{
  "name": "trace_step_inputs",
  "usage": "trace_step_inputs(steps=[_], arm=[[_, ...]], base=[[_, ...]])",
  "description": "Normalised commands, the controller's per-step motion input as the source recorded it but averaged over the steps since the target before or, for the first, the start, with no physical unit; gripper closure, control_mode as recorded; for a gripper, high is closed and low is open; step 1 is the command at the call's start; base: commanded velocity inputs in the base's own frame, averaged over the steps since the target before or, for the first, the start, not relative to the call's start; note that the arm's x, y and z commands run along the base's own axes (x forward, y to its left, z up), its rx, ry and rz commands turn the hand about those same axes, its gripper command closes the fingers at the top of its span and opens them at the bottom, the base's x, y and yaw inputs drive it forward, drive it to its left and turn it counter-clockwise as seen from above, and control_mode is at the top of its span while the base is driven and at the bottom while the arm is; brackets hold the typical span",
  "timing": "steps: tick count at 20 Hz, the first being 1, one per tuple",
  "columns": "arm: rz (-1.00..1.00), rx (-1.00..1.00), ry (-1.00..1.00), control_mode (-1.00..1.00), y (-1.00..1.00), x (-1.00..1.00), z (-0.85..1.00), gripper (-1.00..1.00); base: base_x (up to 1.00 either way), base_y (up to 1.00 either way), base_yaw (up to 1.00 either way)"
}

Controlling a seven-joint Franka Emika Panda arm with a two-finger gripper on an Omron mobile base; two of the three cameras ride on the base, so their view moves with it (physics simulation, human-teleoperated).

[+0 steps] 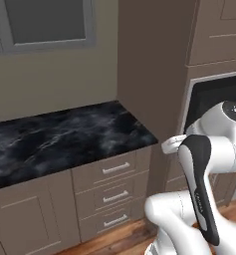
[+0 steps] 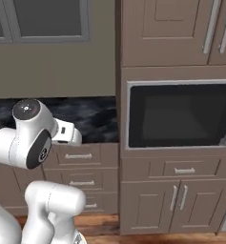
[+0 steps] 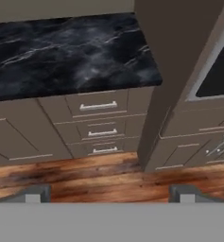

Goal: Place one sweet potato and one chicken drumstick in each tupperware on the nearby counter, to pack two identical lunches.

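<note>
Gripper (image 3: pixel 109 194): jaws spread wide, nothing between them; both tips seen at the bottom of the hand view, over wooden floor (image 3: pixel 108 175).

Counter (image 3: pixel 71 52): black marble-look top with white veins, landmark for this entry; ahead of the gripper, beyond the floor.

Drawers (image 3: pixel 98 127): three in a stack with silver bar handles, directly under the counter's right end.

Tall cabinet (image 2: pixel 167 33): touching the counter's right end.

Built-in microwave (image 2: pixel 181 114): dark-fronted, set in the tall cabinet, right of the counter.
</note>
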Motion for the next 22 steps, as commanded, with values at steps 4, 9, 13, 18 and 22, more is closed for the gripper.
trace_step_inputs(steps=[4, 9, 13, 18, 22], arm=[[0.00, 0.00, 0.00, 1.00, 0.00, 0.00, 0.00, -1.00], [0.00, 0.00, 0.00, 1.00, 0.00, 0.00, 0.00, -1.00], [0.00, 0.00, 0.00, 1.00, 0.00, 0.00, 0.00, -1.00], [0.00, 0.00, 0.00, 1.00, 0.00, 0.00, 0.00, -1.00], [0.00, 0.00, 0.00, 1.00, 0.00, 0.00, 0.00, -1.00]], base=[[0.00, -1.00, 0.31], [-0.05, -1.00, 0.36], [-0.11, -1.00, 0.38], [-0.88, -0.94, 0.20], [-1.00, -0.54, -0.01]])
